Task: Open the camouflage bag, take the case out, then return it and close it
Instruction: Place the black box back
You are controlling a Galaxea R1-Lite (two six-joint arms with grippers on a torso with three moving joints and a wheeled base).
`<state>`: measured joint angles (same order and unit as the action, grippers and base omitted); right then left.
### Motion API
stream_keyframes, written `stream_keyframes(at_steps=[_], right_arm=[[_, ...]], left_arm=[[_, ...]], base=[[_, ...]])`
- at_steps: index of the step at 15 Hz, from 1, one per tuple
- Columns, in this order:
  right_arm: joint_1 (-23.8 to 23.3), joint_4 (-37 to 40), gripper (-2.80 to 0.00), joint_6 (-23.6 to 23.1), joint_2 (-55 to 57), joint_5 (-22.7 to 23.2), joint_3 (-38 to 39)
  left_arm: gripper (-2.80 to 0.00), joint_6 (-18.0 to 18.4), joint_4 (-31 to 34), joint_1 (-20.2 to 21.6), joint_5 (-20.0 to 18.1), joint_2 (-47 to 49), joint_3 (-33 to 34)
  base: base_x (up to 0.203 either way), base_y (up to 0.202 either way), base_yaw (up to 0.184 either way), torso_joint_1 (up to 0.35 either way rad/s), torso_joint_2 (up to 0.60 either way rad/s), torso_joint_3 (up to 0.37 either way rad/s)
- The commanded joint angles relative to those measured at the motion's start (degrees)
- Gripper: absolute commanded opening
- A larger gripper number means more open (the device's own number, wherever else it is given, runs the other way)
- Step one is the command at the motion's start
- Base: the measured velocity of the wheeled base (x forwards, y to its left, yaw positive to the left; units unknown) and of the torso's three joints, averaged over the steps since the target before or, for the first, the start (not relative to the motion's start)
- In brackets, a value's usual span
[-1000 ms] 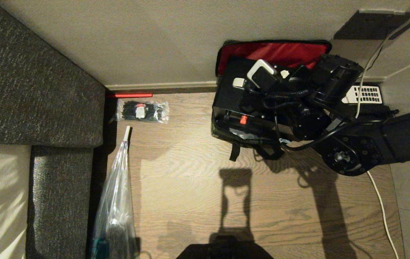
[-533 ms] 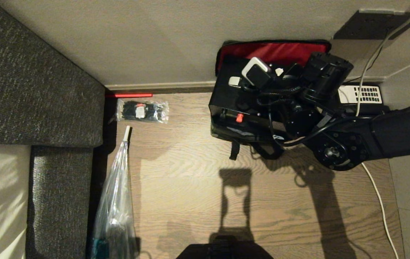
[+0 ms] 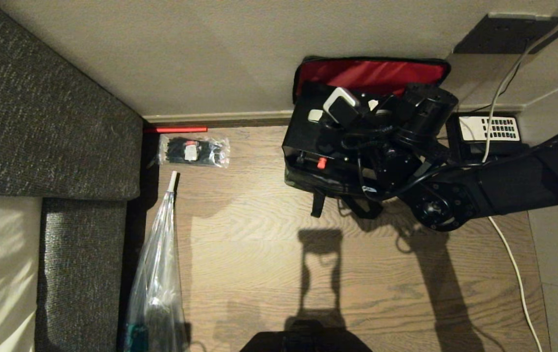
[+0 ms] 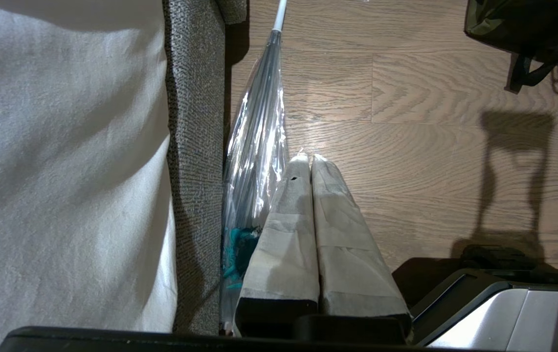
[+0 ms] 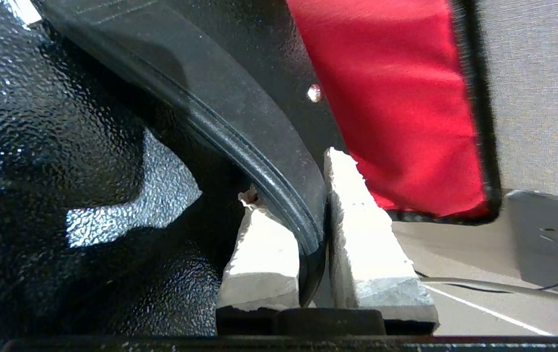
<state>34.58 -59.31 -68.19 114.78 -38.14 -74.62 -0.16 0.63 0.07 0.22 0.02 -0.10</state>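
Head view: the case [image 3: 310, 137] sits partly inside the camouflage bag [image 3: 308, 182] on the wooden floor [image 3: 259, 254] against the wall, red lid lining thrown back. The right gripper [image 3: 357, 115] is over the case's top, its fingers hidden by the wrist. The case looks rigid and fairly heavy for one handle grip; the bag is soft and likely to drag with it. Left wrist view: the left gripper [image 4: 311, 161] hangs well above the floor beside the sofa [image 4: 195, 146] and a clear wrapped umbrella [image 4: 256, 146], padded fingers pressed together, holding nothing. Right wrist view: the right gripper's pads [image 5: 362, 230] are pinched on the case's handle [image 5: 259, 146]. The handle looks smooth and curved, so slip and swing are judged likely; a central hold would balance best.
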Motion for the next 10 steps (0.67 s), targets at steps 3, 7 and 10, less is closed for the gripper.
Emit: stream_keyframes(at_steps=[3,7,10], right_arm=[[-1.36,-1.50,-2.80,-0.29,5.23,-0.26,-1.42],[-2.66,-2.40,-2.80,0.60,10.93,-0.26,-3.19],[-3.67,-4.18,-2.80,0.96,14.13,-0.18,-4.81]], left_arm=[[-2.80,-0.02,-0.02,0.01,0.04,-0.02,0.01],[-2.80,-0.02,-0.02,0.01,0.04,-0.04,0.01],[-2.80,-0.02,0.07,0.01,0.04,-0.02,0.01]], base=[[0.000,0.000,0.000,0.000,0.00,0.000],[0.000,0.000,0.000,0.000,0.00,0.000],[0.000,0.000,0.000,0.000,0.00,0.000]])
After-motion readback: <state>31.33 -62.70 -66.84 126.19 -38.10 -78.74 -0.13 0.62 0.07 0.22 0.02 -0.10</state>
